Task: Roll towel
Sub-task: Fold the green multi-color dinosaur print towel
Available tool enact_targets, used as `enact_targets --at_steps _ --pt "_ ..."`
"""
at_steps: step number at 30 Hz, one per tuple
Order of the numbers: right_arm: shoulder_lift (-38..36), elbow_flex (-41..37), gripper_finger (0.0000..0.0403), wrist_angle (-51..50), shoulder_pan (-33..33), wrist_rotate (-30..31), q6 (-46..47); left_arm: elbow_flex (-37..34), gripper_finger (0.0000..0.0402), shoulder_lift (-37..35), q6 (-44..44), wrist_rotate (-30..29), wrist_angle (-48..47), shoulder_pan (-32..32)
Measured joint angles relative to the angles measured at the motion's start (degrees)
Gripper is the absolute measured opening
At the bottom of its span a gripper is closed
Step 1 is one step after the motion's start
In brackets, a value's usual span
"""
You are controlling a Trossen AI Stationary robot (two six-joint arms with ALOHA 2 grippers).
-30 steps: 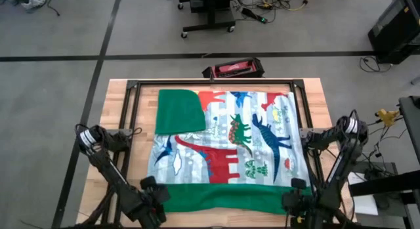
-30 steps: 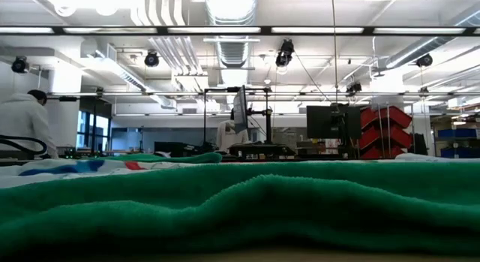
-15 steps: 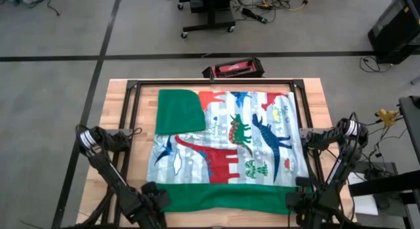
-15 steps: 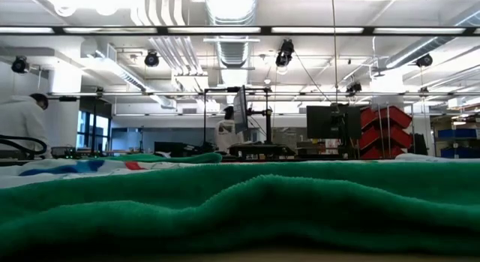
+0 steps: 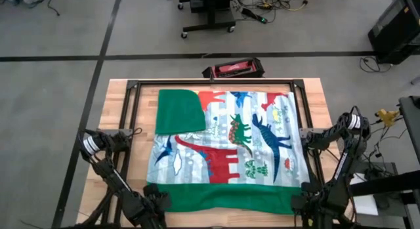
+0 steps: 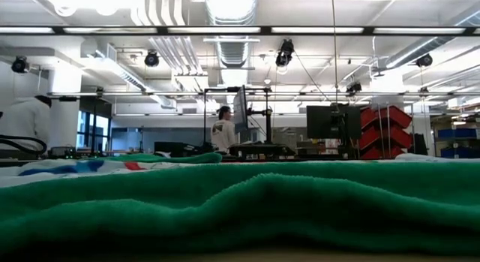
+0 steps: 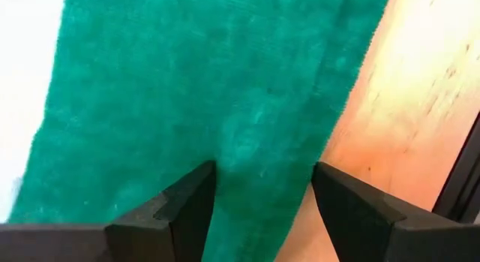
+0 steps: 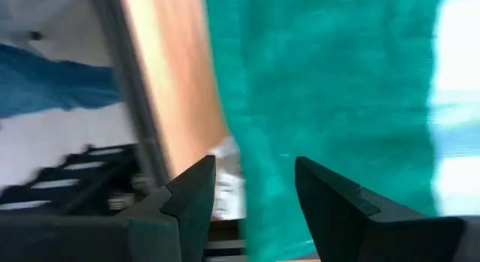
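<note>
Towel: large soft dinosaur-print towel (image 5: pixel 226 147) with green border, flat on wooden table (image 5: pixel 117 101), unrolled.
Change: both hands have slid nearer, to the towel's near corners.
Left hand (image 7: pixel 259 209): released, straddling the green edge.
Right hand (image 8: pixel 251 206): released, empty.

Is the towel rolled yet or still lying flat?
Flat: the towel lies spread on the table, only its far left corner folded over, green side up.

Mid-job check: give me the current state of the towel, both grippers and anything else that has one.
towel: spread flat on the table, not rolled; far left corner folded over, green back up.
left gripper: open, fingers over the near green border at the towel's left corner.
right gripper: open, over the border at the right corner.
table: wooden top, carrying the towel.
</note>
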Motion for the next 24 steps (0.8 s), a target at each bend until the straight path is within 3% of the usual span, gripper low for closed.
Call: enact_targets --at_steps 20,24 --pt "9.07 -1.00 0.0170 2.39 -0.90 -4.37 -6.49 -0.59 0.0193 0.06 3.26 -0.88 1.55 0.29" --pt "8.62 -1.85 0.0170 2.24 -1.64 -5.48 -8.63 -0.74 0.0154 0.17 3.29 -0.92 1.95 0.44"
